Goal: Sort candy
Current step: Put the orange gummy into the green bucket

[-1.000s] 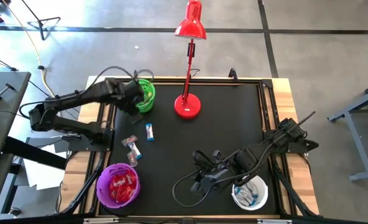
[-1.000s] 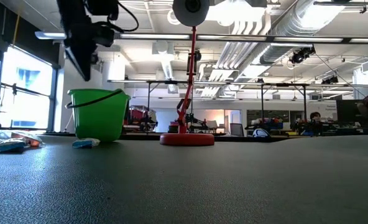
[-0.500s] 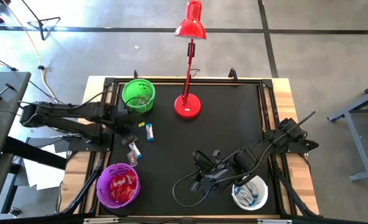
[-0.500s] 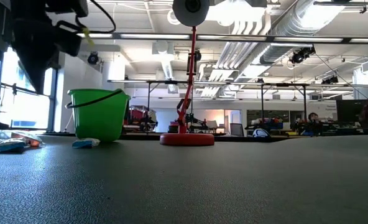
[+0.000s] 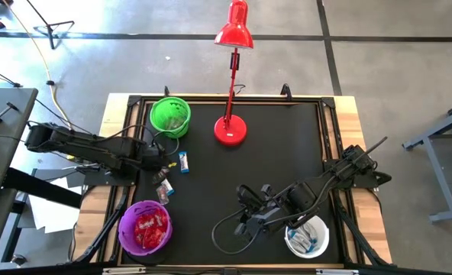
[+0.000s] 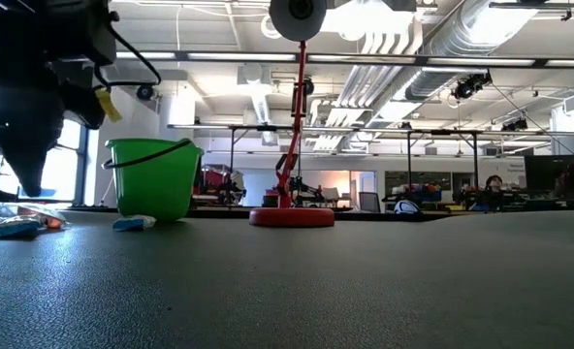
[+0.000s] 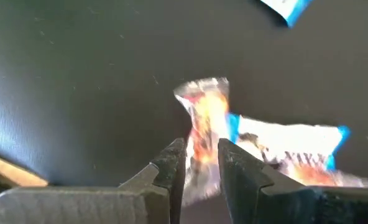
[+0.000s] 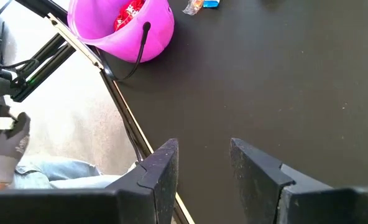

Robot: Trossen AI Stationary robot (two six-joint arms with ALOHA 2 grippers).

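Note:
Four candies lie loose on the black mat: two blue-and-white ones (image 5: 183,161), a red-and-clear one (image 5: 162,176) and another (image 5: 166,186) just nearer. My left gripper (image 5: 158,164) hangs over this cluster, pointing down and open. In the left wrist view its fingers (image 7: 171,165) stand on either side of the red-and-clear candy (image 7: 202,115), with a blue-and-white candy (image 7: 289,142) beside it. In the low view the fingertips (image 6: 27,186) are still above the mat. My right gripper (image 8: 202,163) waits open above the mat near the white bowl (image 5: 307,238).
The green bowl (image 5: 169,116) stands at the far left. The purple bowl (image 5: 144,227), holding red candy, is at the near left. The white bowl holds blue-and-white candy. A red desk lamp (image 5: 230,130) stands at the far middle. The mat's middle is bare.
My left gripper has left the green bowl and swung toward the table's near edge. It has sunk and rolled at the wrist, and now hangs low over the loose candies. The candies have not moved.

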